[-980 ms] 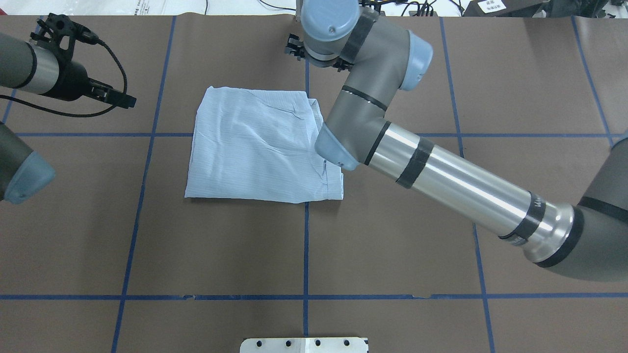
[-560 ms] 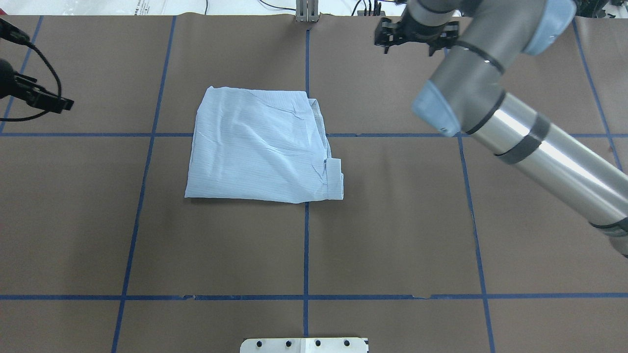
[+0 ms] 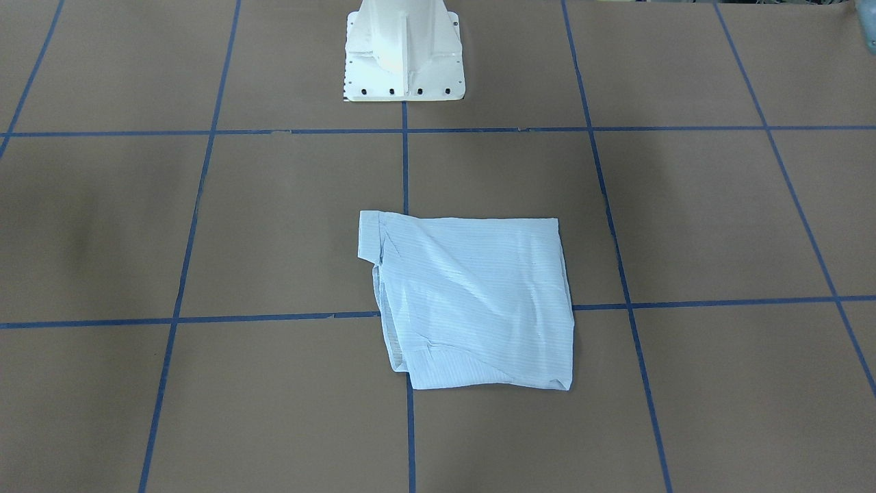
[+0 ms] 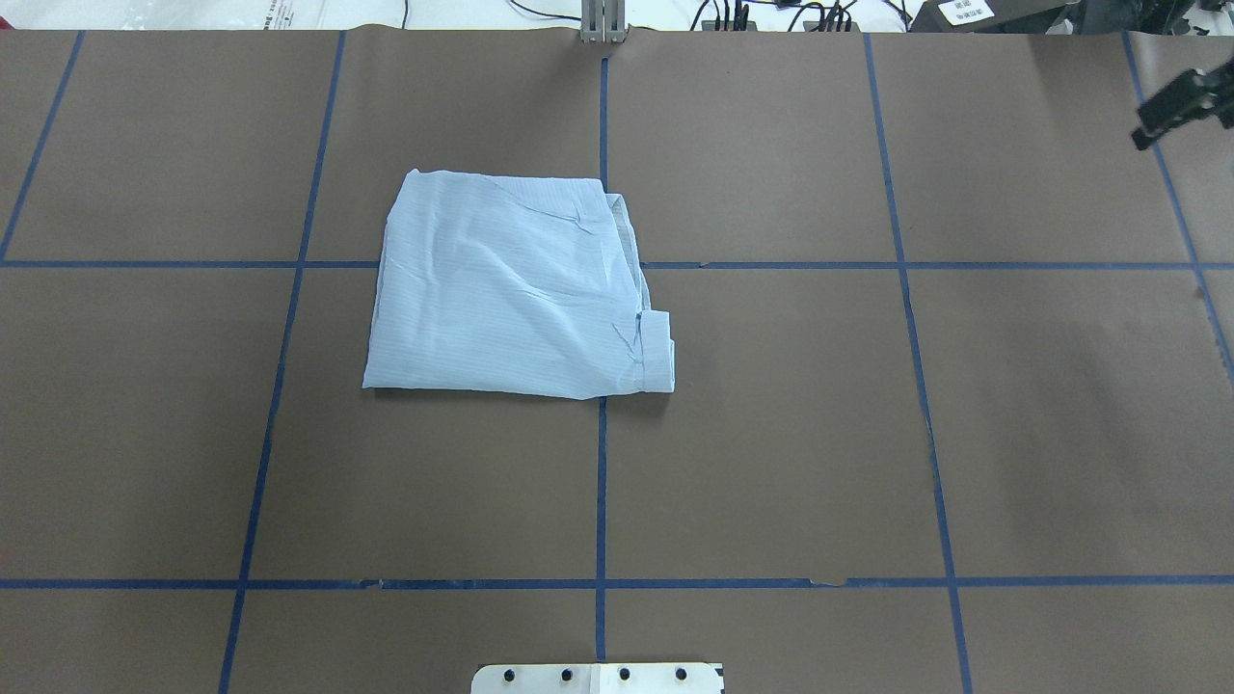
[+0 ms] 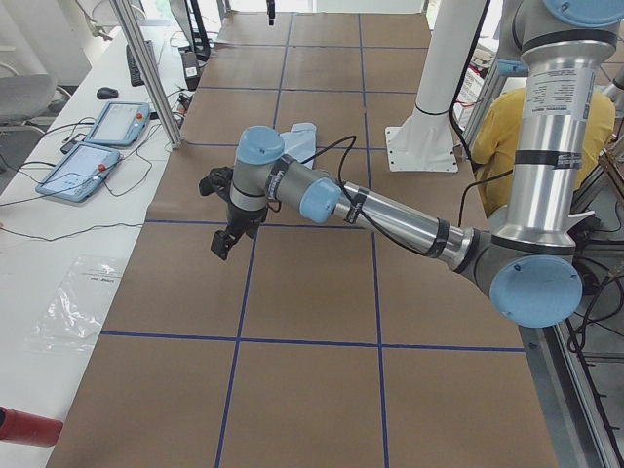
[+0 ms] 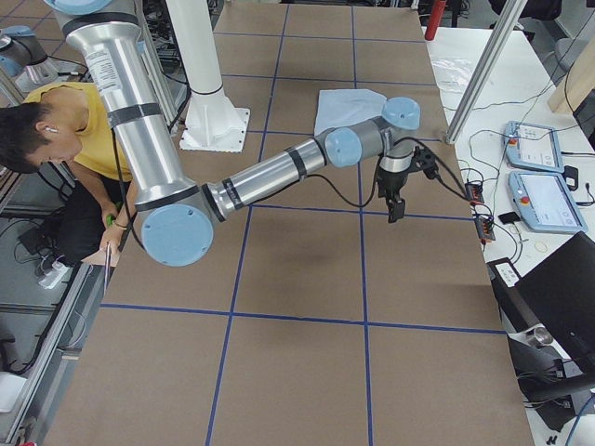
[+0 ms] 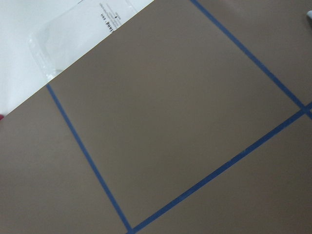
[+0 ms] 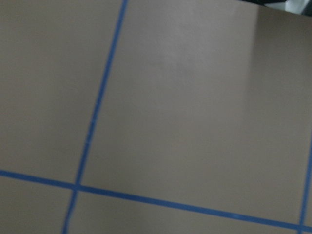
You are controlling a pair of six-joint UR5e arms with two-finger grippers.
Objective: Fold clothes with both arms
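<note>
the left gripper hangs over bare brown paper, holding nothing and touching nothing; it shows only from the side, so i cannot tell how far its jaws stand apart. the right gripper also hangs free with nothing in it. the overhead view catches only a dark blurred scrap of it at the edge, so i cannot tell its jaw gap either. neither wrist view shows any fingers, mostly paper and tape, plus a clear plastic bag on a white surface in the left one.

the shirt lies flat on the table, out in front of the white pedestal base and slightly to the robot's left of it. it is thin, light-blue cloth with faint pinstripes and soft creases, folded into a rough square. stacked layers show along the edge on the robot's right, and a narrow band of cloth juts out at the corner nearest the base. both grippers are well apart from it, 1 far to each side of the base.

the table is covered in matte brown paper marked into squares by blue tape. the left arm and right arm are silver-grey tubes with light-blue caps and black cables.

count: 1 shirt, 2 arms, 2 grippers, 1 base.
</note>
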